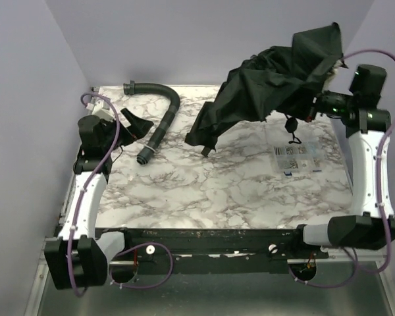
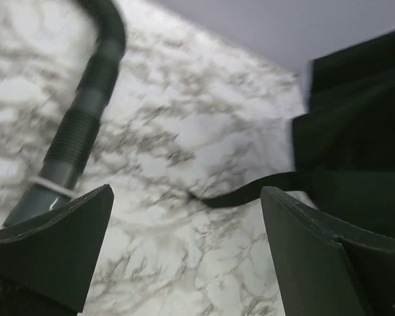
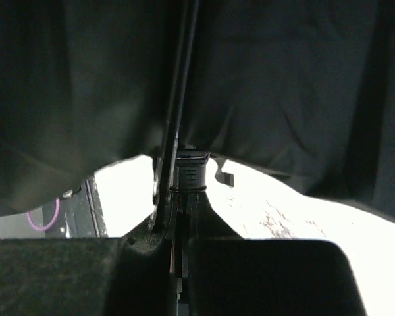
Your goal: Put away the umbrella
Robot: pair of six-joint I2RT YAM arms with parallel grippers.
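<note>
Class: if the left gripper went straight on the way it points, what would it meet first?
Probably the marble tabletop, seen between the fingers of the open left gripper, or the thin black strip of the umbrella lying just ahead. The hose is off to one side. Depth is unclear.

Top of hose (image 2: pixel 79 131) beyond left wrist frame; umbrella (image 3: pixel 283 85) canopy edges likewise
</note>
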